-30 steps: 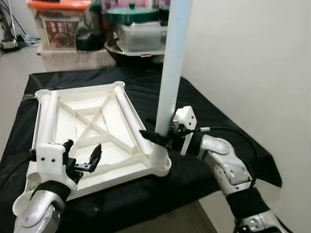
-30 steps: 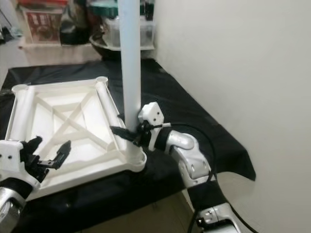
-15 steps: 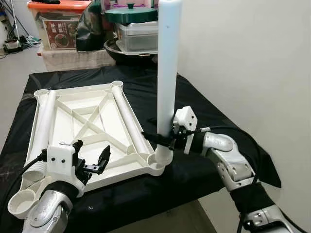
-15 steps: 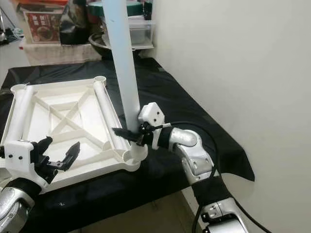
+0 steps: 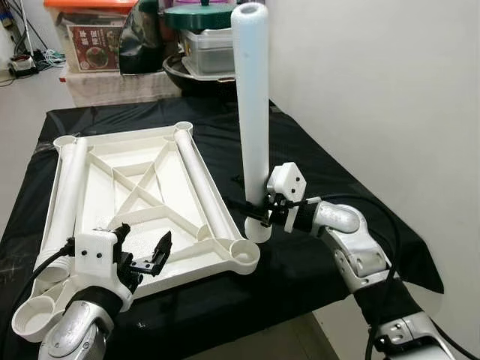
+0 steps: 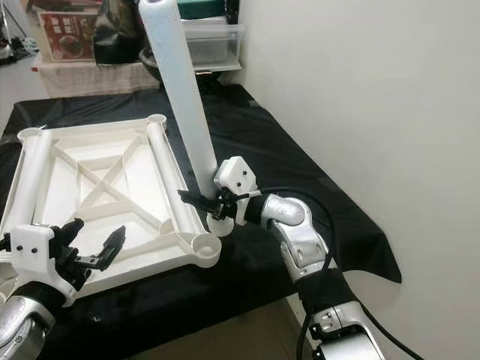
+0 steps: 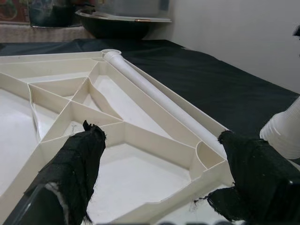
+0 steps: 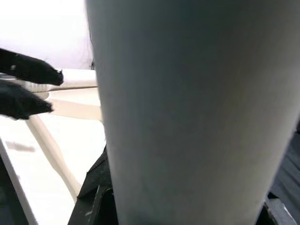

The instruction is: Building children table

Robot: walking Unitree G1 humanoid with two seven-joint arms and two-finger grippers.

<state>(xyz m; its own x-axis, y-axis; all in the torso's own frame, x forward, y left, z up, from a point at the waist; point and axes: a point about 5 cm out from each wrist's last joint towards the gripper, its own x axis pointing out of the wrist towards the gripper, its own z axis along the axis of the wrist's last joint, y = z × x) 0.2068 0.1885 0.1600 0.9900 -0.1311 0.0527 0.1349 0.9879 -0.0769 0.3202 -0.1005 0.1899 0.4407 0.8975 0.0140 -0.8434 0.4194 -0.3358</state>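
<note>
The white children's tabletop lies upside down, ribs showing, on a table draped in black cloth. The right pincer is clamped round the lower part of a white tube leg, which stands nearly upright with its top leaning slightly towards the tabletop; its foot sits just beside the empty round corner socket, outside the frame's edge. Two more legs lie flat inside the frame along its sides. The left pincer hovers with fingers spread wide over the near edge of the tabletop, gripping nothing. Storage boxes and a pot stand behind the table.
</note>
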